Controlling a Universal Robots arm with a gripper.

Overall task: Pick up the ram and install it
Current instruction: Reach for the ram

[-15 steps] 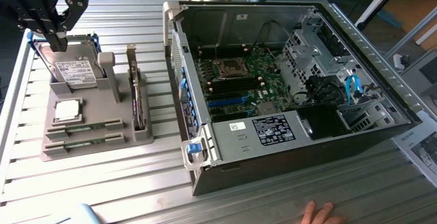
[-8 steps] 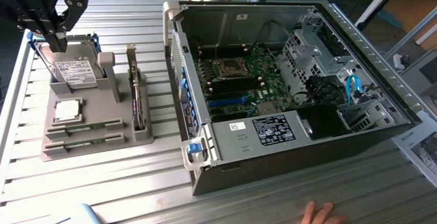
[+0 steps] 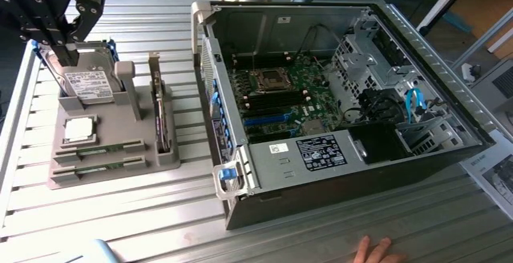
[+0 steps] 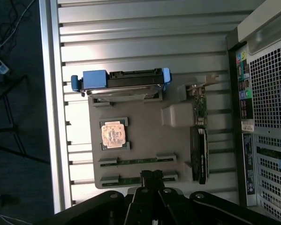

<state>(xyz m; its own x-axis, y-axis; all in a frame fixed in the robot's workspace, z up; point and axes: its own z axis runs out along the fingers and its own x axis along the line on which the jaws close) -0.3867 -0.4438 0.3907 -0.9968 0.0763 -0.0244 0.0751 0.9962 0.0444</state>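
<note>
- The ram is a thin green stick. It sits in a slot at the front of the grey holder.
- A second ram stick sits in the next slot, just beside it.
- Both sticks are in the holder, so no ram has been picked up yet.
- The gripper is up in the air above the holder and touches nothing.
- Its fingers are pressed together, with nothing between them.
- In the wrist view the tips line up with the second ram stick.
- The holder also keeps a hard drive, a square chip and a big card.
- The holder stands on the worktop.
- The open computer case is near it, on the exterior view's right.
- Inside the case is a green board with long dark slots. I think they are empty.
- So nothing is done yet. Both the picking up and the putting in are left.
- A person's hand rests on the worktop near the case.
</note>
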